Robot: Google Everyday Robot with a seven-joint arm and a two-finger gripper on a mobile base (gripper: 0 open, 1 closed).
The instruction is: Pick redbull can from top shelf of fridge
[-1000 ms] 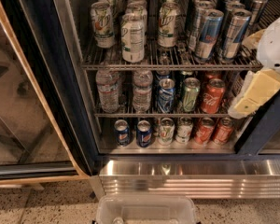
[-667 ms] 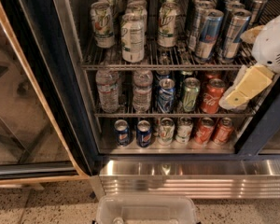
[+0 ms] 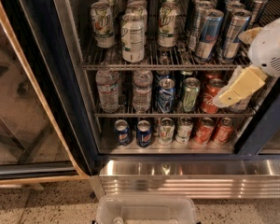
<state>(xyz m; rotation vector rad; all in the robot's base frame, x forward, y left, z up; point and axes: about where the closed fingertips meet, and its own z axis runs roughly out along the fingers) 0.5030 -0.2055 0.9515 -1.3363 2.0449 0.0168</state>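
Note:
The fridge (image 3: 42, 78) stands open, with a dark frame and wire shelves. The top shelf (image 3: 168, 66) is a chrome wire rack. On its right side stand several redbull cans in rows; the front ones are a blue-and-silver can (image 3: 207, 34) and its neighbour (image 3: 233, 34). My gripper (image 3: 238, 87), cream-coloured on a white arm (image 3: 273, 50), comes in from the right. It spans the top shelf's front rail, one finger above and one below, in front of the middle shelf's right end, lower than and right of the front redbull cans. It holds nothing that I can see.
Wider white-and-green cans (image 3: 133, 36) fill the top shelf's left half. The middle shelf holds water bottles (image 3: 107, 90) and mixed cans, including red cola (image 3: 210, 97). Short cans line the bottom shelf (image 3: 168, 146). The glass door (image 3: 18, 101) is at the left. A clear plastic bin (image 3: 147, 211) sits below the steel base panel (image 3: 191, 176).
My gripper has moved left from the fridge's right edge, in front of the middle shelf's right end. The cans have not moved.

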